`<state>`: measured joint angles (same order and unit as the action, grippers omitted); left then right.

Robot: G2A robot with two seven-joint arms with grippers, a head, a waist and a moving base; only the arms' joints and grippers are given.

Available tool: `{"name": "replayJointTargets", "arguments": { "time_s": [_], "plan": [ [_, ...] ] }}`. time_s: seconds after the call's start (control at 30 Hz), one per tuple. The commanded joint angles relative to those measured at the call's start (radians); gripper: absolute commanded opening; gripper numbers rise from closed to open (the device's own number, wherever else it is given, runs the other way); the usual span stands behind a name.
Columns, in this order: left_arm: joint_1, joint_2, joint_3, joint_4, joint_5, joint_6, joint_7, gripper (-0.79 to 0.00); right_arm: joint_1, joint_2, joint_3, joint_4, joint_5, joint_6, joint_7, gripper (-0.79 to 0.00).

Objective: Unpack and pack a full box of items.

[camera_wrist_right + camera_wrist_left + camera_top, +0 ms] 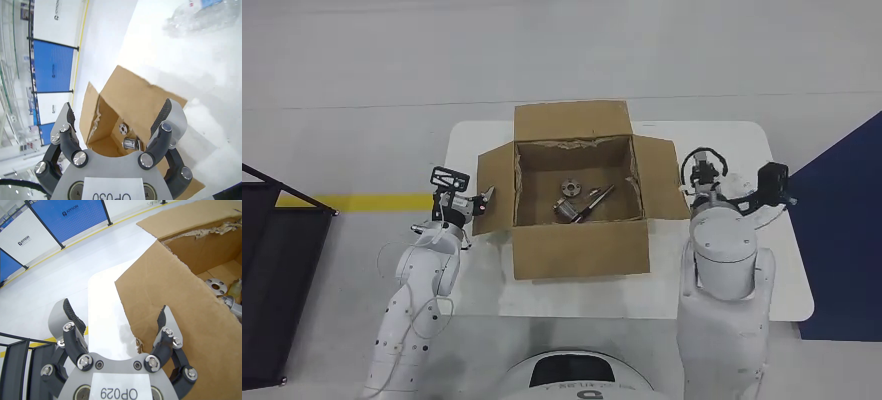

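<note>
An open cardboard box (580, 250) stands mid-table with all flaps folded out. Inside lie a round metal flange (570, 187) and a metal cylindrical part with a rod (582, 206). The flange (216, 286) and part of the cylinder (231, 304) show over the box wall in the left wrist view. My left gripper (115, 309) hangs open just outside the box's left flap (494, 190), empty. My right gripper (119, 111) is open and empty to the right of the right flap (670, 180); off to its left, in the box, the flange (122, 129) and cylinder (129, 143) are visible.
The white table (742, 290) has bare room on both sides of the box. A black rack (267, 270) stands on the floor at the left. Torn paper lining (217, 230) hangs along the box's far inner wall.
</note>
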<state>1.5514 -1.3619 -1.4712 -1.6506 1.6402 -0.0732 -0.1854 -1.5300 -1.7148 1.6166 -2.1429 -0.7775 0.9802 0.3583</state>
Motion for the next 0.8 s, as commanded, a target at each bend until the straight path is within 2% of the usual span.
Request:
{"name": "replayJointTargets", "arguments": {
  "time_s": [0.0,0.13,0.33,0.5,0.77],
  "plan": [
    [0.0,0.0,0.0,0.0,0.0,0.0,0.0,0.0,0.034,0.001,0.116,0.067,0.074,0.005,-0.033,0.0],
    [0.0,0.0,0.0,0.0,0.0,0.0,0.0,0.0,0.132,0.004,0.271,0.25,0.126,0.032,-0.138,0.0],
    [0.0,0.0,0.0,0.0,0.0,0.0,0.0,0.0,0.287,0.013,0.448,0.535,0.078,0.032,-0.292,0.0],
    [0.0,0.0,0.0,0.0,0.0,0.0,0.0,0.0,0.416,0.028,0.536,0.728,0.002,0.032,-0.335,0.0],
    [0.0,0.0,0.0,0.0,0.0,0.0,0.0,0.0,0.552,0.042,0.578,0.945,-0.132,0.032,-0.294,0.0]
  ]
}}
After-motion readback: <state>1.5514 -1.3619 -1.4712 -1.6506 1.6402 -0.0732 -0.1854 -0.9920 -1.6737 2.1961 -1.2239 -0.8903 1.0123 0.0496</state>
